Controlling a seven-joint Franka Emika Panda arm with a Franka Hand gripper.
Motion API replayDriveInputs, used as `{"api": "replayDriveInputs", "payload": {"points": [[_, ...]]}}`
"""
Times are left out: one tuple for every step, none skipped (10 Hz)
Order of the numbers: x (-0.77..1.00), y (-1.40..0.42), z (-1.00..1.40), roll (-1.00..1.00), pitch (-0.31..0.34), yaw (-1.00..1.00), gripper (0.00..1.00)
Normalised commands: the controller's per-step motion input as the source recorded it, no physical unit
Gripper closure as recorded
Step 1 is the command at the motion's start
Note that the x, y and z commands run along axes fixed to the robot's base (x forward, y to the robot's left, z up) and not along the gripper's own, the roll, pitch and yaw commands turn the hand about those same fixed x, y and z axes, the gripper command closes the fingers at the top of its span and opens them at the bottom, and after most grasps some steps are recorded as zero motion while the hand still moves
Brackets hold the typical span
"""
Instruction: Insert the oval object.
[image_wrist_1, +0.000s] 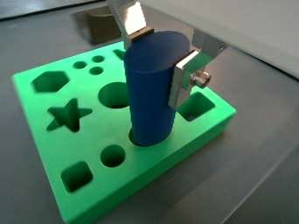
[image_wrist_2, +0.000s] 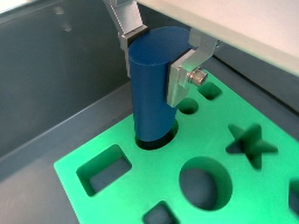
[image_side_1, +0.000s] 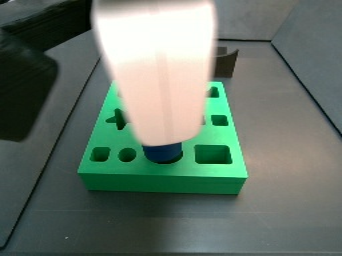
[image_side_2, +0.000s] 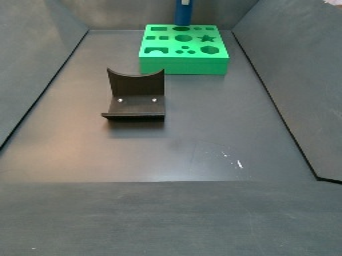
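Oval object (image_wrist_1: 156, 87) clamped in hand (image_wrist_1: 163, 54) — tip in green block (image_wrist_1: 87, 188) hole, near edge.

The peg (image_wrist_1: 155, 83) is smooth, plain blue, oval in section. It stands upright, gripped near its top between the gripper's (image_wrist_1: 162, 54) silver fingers, its lower end sunk in a hole of the green block (image_wrist_1: 70, 136).
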Motion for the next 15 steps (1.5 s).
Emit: {"api": "replayDriveInputs", "payload": {"points": [[0.00,0.00,-0.41,0.01,0.000,-1.00,1.00],[0.04,0.00,-0.60,0.00,0.000,-0.95,1.00],[0.02,0.00,-0.61,0.00,0.000,-0.81,1.00],[0.04,0.06,-0.52,0.00,0.000,-0.70,1.00],[0.12,0.15,-0.47,0.06,0.011,-0.51,1.00],[0.00,0.16,-0.44,0.11,0.010,-0.09,1.00],[0.09,0.00,-0.44,0.07,0.000,-0.03,1.00],[0.06,0.00,-0.49,0.00,-0.010,0.00,1.00],[0.00,0.00,-0.52,0.02,-0.047,0.00,1.00],[0.04,-0.07,-0.51,0.01,-0.060,0.19,1.00],[0.14,-0.13,-0.41,0.01,-0.007,0.50,1.00],[0.36,-0.14,-0.45,0.00,0.000,0.41,1.00],[0.40,-0.16,-0.48,0.00,-0.016,0.26,1.00],[0.34,-0.13,-0.56,0.00,-0.066,0.20,1.00],[0.40,-0.10,-0.61,-0.01,-0.079,0.17,1.00]]}}
